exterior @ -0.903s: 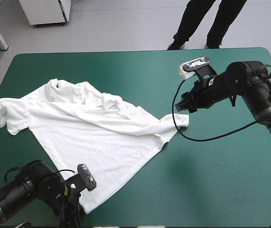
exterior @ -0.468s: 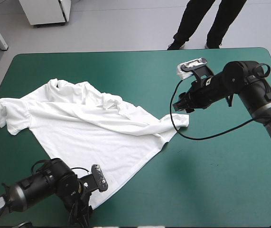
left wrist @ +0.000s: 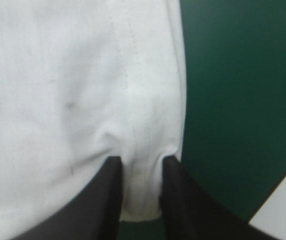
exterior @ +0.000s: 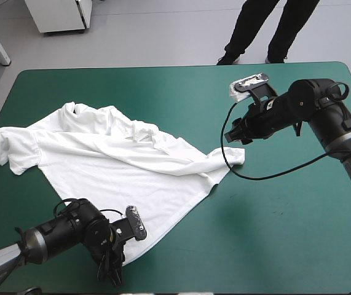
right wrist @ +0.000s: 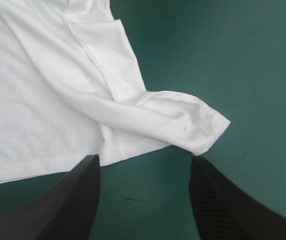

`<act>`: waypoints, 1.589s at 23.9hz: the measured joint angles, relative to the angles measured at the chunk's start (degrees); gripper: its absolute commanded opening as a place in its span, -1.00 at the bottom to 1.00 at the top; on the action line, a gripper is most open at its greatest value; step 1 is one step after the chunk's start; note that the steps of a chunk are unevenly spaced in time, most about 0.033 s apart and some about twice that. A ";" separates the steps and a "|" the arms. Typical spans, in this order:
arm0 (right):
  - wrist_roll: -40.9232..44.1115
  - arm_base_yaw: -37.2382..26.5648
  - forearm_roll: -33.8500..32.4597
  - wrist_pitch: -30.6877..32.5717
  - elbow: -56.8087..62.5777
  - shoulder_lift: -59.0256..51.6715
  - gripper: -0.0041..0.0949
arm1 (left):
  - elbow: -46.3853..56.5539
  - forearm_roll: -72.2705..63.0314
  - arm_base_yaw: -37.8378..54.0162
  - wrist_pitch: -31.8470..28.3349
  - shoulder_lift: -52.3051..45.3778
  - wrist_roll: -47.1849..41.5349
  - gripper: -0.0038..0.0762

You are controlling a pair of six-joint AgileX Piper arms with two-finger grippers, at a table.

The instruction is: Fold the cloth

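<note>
The white T-shirt (exterior: 120,166) lies spread but wrinkled across the left half of the teal-green cover, sleeves toward the far left. My left gripper (exterior: 115,270) is at its near hem corner. In the left wrist view the left gripper (left wrist: 141,162) is still closing, about a third open, with the puckered hem (left wrist: 141,195) between the black fingers. My right gripper (exterior: 236,132) hovers just beyond the shirt's bunched right corner (exterior: 233,157). In the right wrist view the right gripper (right wrist: 145,160) stands open, and that rolled corner (right wrist: 193,125) lies just ahead of it, untouched.
The table's near edge (left wrist: 283,205) runs close beside the left gripper. Bare teal-green cover (exterior: 280,227) spreads to the right of the shirt and toward the near right corner.
The left arm has slid right along the near edge and onto the shirt's hem corner. The right arm has barely shifted. The shirt lies as it did earlier.
</note>
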 measured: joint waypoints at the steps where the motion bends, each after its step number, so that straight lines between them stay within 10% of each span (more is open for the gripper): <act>1: -0.05 0.00 -0.53 -0.16 0.00 0.26 0.11 | -0.14 0.28 0.00 -0.19 0.21 0.00 -0.95; 17: -2.17 0.00 -10.54 -2.64 0.00 15.92 0.13 | 0.08 -3.30 0.17 -1.10 -1.33 -0.70 -0.96; 38: -3.75 -3.03 -5.05 -5.06 -1.67 27.15 0.11 | 0.81 -7.61 -0.01 0.35 -4.16 -1.27 -0.96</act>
